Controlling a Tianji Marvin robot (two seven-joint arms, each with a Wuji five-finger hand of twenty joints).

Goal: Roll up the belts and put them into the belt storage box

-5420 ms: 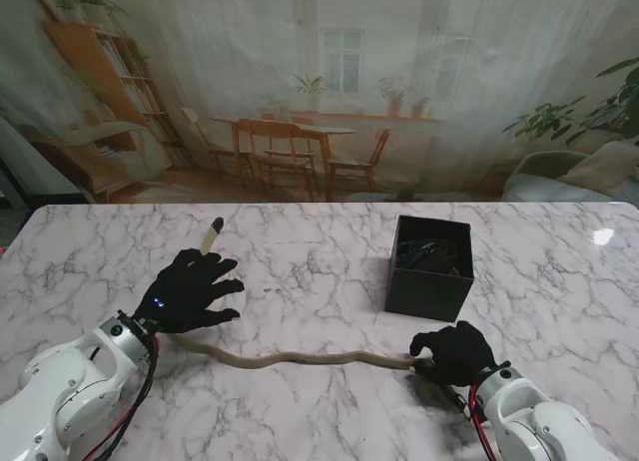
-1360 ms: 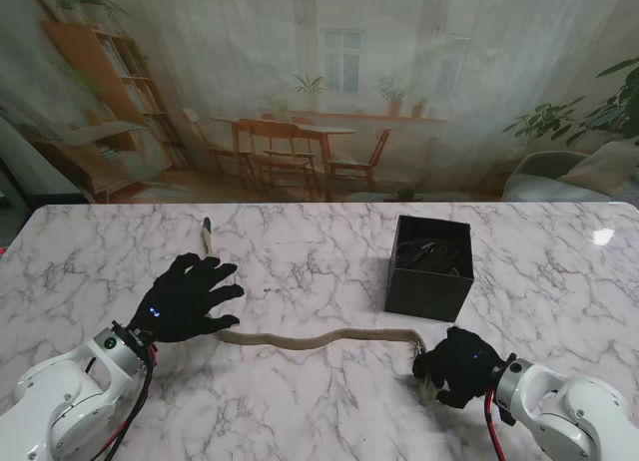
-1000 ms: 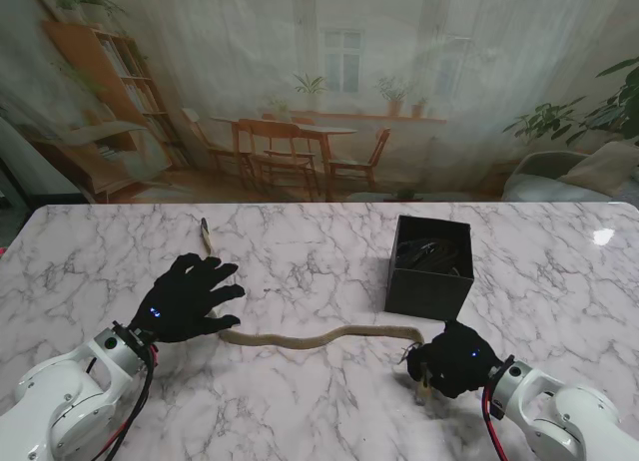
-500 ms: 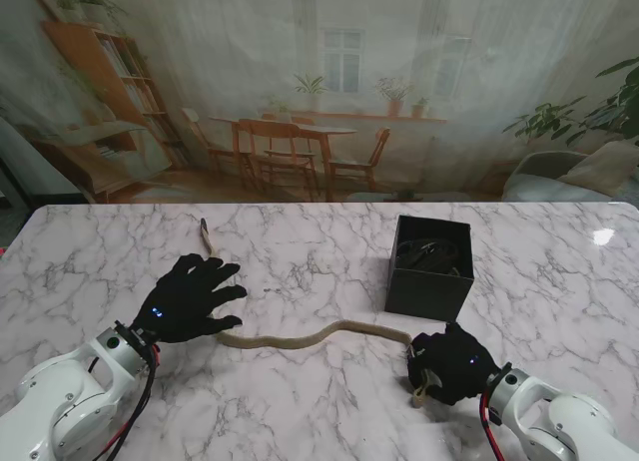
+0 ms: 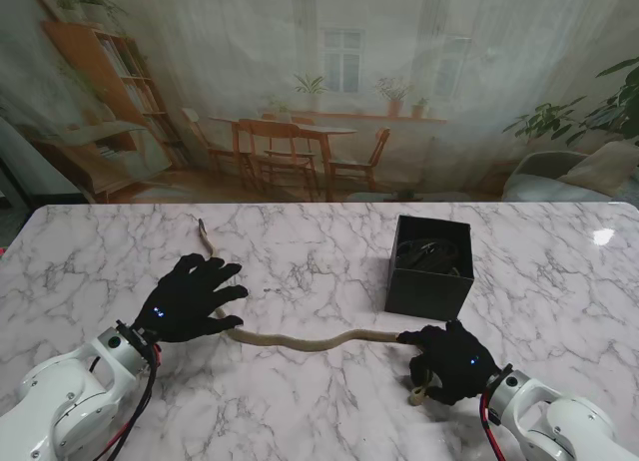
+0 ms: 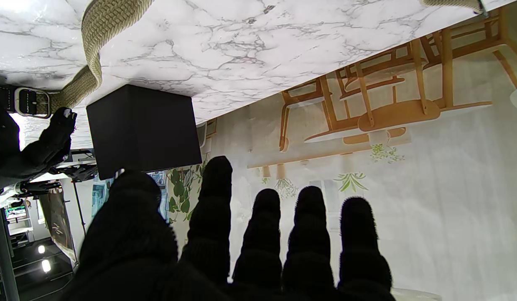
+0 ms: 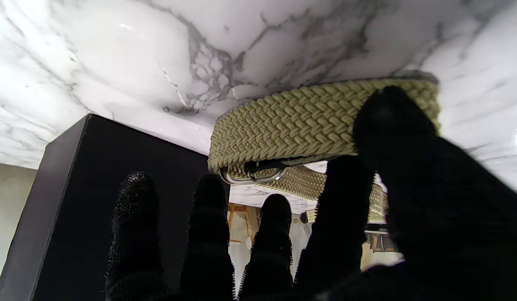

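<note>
Belt (image 5: 300, 338) lies in a wavy line across the table (image 5: 319, 261) between my hands, nearer to me than the box (image 5: 429, 266). Right hand (image 5: 447, 361) pinches its folded buckle end between thumb and fingers. Left hand (image 5: 190, 296) hovers fingers spread over the belt's other stretch.

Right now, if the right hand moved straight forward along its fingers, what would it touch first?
Probably the belt stretched out between the hands. The right hand points left along the front of the box in the stand view, and the belt lies ahead of the fingers in the right wrist view; the gap is unclear.
</note>
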